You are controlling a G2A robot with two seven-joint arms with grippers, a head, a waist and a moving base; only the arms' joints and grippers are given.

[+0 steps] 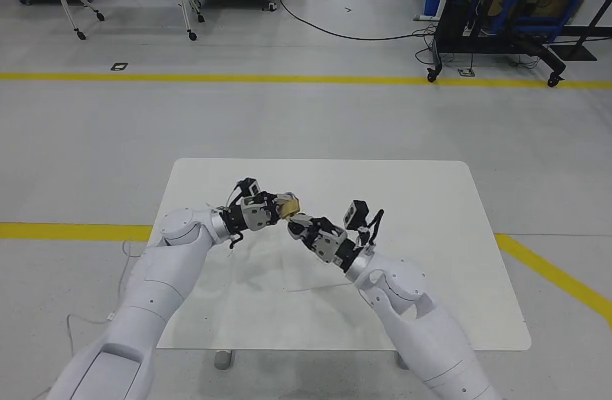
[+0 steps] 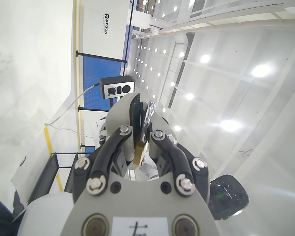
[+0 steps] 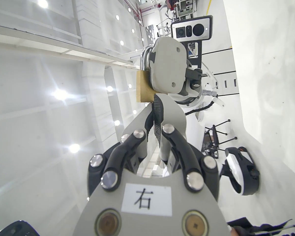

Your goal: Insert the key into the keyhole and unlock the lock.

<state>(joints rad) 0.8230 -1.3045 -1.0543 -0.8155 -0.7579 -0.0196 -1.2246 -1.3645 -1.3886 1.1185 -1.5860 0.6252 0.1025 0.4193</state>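
Key insertion, mid-air.
L claw (image 1: 275, 207) clenched on brass padlock (image 3: 143, 87); R claw (image 3: 154, 99) pinched shut, key hidden; align, push gently.

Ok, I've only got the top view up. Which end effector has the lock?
Observer: The left end effector. In the right wrist view it is clamped across the brass lock.
Operator: Any shackle showing?
Observer: Yes, a silver shackle stands out of the lock, on the end away from the right end effector.
Operator: Is that one touching the lock?
Observer: It seems so. Its shut tips meet the brass edge opposite the shackle.
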